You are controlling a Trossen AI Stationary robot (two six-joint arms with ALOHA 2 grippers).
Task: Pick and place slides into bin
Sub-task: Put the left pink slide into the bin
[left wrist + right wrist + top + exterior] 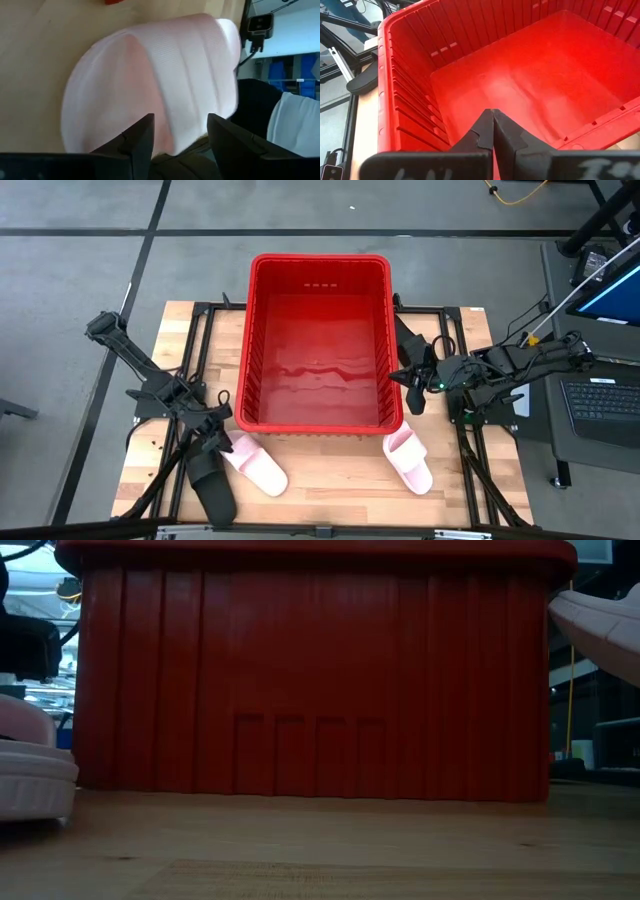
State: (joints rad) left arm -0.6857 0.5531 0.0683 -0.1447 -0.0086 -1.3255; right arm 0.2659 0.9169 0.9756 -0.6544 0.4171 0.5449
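I see the red slotted bin (320, 345) standing mid-table, its long axis running from the near edge to the far edge, nothing inside it. Near the front edge lie two pale pink slides, one (256, 463) left of centre angled toward the front-right, the other (409, 459) below the bin's right front corner, with a black slide (212, 483) leftmost. My left gripper (177, 142) hangs open over the left pink slide (strap between its fingers). The right gripper (493, 131) is closed above the bin's right rim.
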